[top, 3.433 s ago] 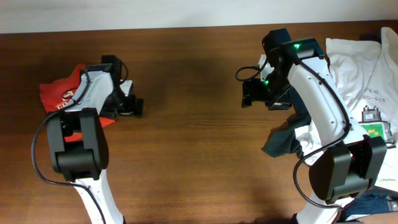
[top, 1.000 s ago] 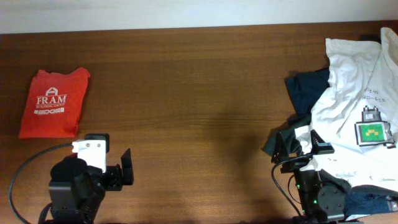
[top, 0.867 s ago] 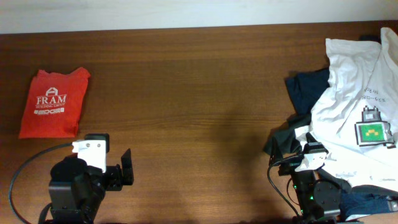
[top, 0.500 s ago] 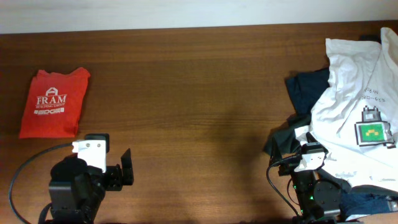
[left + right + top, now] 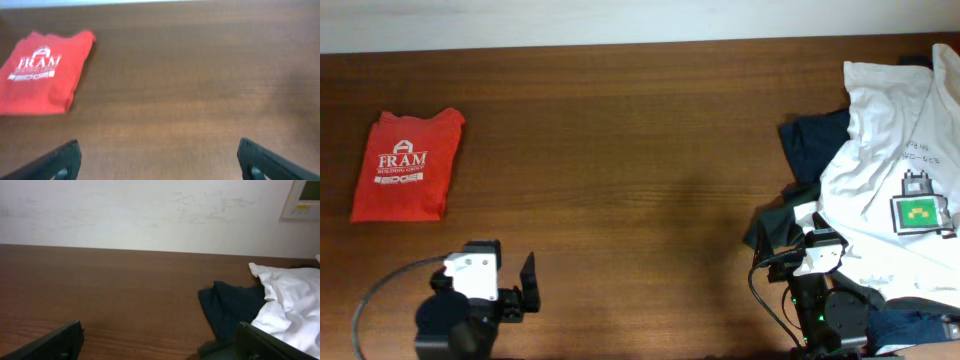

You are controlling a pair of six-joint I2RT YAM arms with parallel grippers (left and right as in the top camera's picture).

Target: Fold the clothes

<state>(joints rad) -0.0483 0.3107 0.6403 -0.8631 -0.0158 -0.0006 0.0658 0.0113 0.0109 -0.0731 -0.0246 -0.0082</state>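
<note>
A folded orange-red cotton T-shirt with white printed lettering [image 5: 408,167] lies flat near the left edge of the dark brown wooden table [image 5: 640,130], a neat rectangle well apart from everything else. At the near edge, the left end effector [image 5: 157,150] sits with its fingers spread wide and nothing between them. The table's middle lies bare.

Further right along the near edge, the right end effector [image 5: 159,330] is likewise spread wide and empty, just beside a heap at the right edge. On top of the heap is a crumpled white T-shirt with a green square graphic [image 5: 890,170], draped over dark navy garments [image 5: 812,150].

With one shirt folded, the next job is likely the white one. It would go best taken by a free hem or shoulder, lifted clear so the navy cloth beneath does not trail along. It should then be spread flat on the bare middle before any crease is made.

The count is two end effectors, one orange-red shirt and one white shirt. Navy cloth shows in at least two patches; how many separate pieces they make cannot be told.
</note>
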